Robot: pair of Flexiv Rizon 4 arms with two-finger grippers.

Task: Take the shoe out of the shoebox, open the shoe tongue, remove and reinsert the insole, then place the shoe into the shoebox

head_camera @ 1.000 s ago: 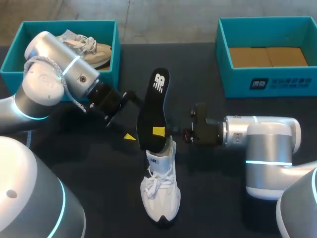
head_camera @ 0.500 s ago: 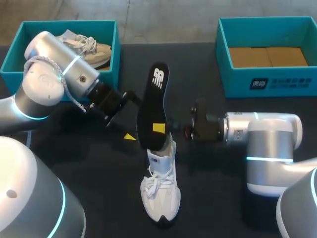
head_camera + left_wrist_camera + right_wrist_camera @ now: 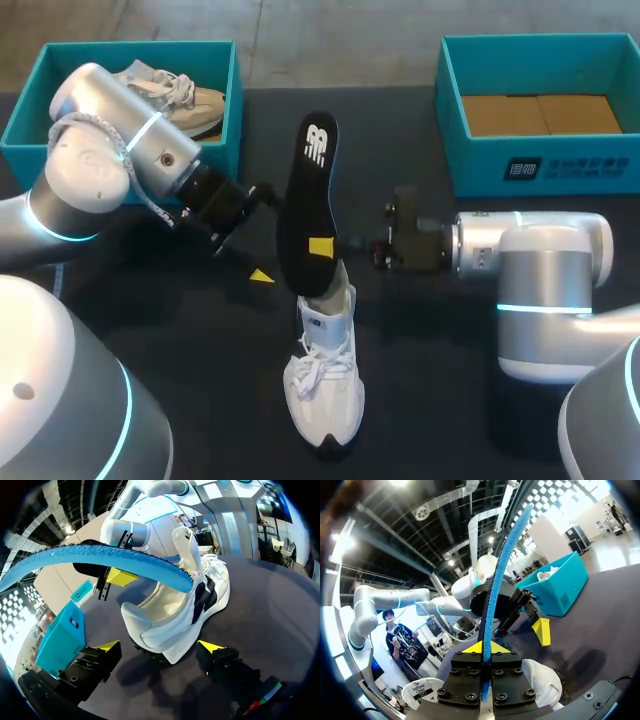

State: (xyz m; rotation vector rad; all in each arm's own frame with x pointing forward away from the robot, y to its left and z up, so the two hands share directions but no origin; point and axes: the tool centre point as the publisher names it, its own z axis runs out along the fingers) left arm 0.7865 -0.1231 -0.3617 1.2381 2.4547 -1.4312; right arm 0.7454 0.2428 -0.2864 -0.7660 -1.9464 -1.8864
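Observation:
A white shoe [image 3: 325, 385] lies on the dark table, heel toward the far side, tongue pulled up. My right gripper [image 3: 322, 248] is shut on a black insole [image 3: 305, 190] and holds it with its black face up, its lower end just over the shoe's opening. The right wrist view shows the insole's blue underside [image 3: 500, 565] clamped between that gripper's [image 3: 484, 647] fingers. My left gripper [image 3: 262, 235] stands open beside the insole, holding nothing. In the left wrist view the shoe [image 3: 175, 615] sits ahead of the open left gripper [image 3: 159, 647], under the arching insole [image 3: 100, 560].
A teal shoebox [image 3: 25, 120] at the far left holds a beige shoe [image 3: 175, 95]. A second teal shoebox [image 3: 540, 160] at the far right has brown cardboard inside. Both arms flank the shoe at mid-table.
My right gripper has drawn the insole a little higher and farther from the shoe. The left arm and the shoe have stayed put.

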